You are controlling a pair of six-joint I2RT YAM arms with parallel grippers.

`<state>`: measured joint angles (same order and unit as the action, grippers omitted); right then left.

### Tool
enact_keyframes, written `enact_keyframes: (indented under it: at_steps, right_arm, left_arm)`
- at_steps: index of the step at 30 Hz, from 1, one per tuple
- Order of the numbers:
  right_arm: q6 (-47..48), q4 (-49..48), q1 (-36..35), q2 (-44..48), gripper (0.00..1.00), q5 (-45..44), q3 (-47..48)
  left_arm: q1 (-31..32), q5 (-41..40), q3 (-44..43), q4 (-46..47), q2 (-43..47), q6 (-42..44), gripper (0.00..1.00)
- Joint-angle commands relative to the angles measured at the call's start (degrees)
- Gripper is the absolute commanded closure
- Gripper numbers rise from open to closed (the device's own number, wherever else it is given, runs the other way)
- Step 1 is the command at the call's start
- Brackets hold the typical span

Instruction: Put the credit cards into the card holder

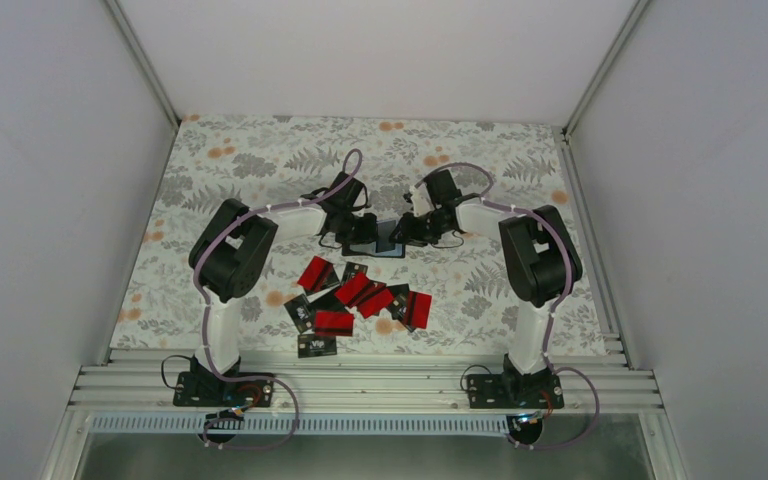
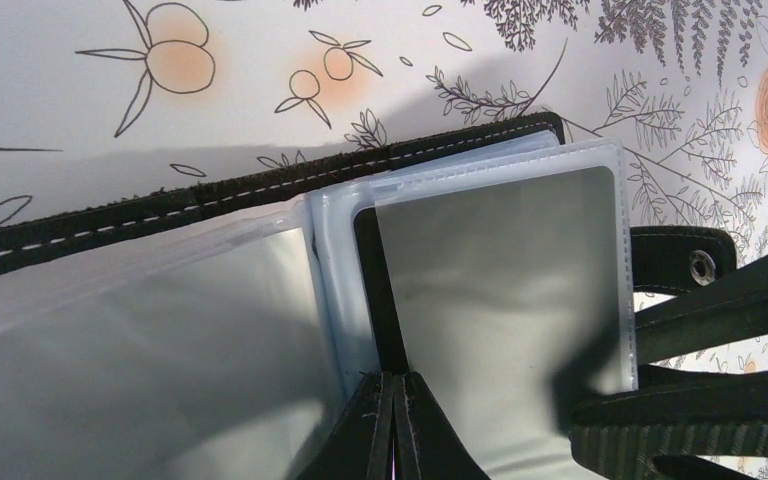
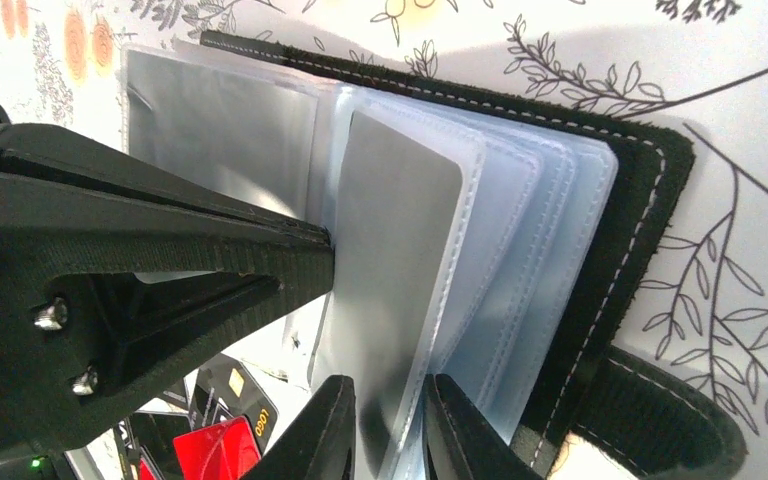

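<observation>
While card holder (image 1: pixel 375 238) lies open, the left claw is shut at its sleeves and the right claw is closing on one.

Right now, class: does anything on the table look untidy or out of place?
Yes: the cards lie in a loose heap near the arms, overlapping at odd angles, not stacked. The holder lies open beyond them, with both grippers at it.

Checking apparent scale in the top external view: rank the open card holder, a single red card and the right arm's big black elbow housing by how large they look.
1. Right arm's elbow housing, clearly largest.
2. Card holder, open, partly hidden by both arms' jaws.
3. Red card, smallest, though not much smaller than the visible part of the holder.
</observation>
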<state>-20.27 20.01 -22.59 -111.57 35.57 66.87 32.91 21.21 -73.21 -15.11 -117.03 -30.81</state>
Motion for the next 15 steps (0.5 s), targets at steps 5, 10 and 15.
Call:
enact_keyframes:
  at_steps: [5,10,15]
  right_arm:
    - [0.74,1.89,-1.73,1.61,0.83,-1.81,2.42]
    - [1.02,3.38,-2.43,2.03,0.83,-4.64,3.40]
    - [1.02,4.04,-2.91,2.18,0.83,-4.70,4.41]
  left_arm:
    - [0.50,-1.85,0.60,-1.48,-1.48,0.72,0.98]
    - [0.53,-1.96,0.52,-1.65,-1.15,0.70,0.98]
    - [0.50,-3.26,0.51,-2.05,0.56,0.50,0.98]
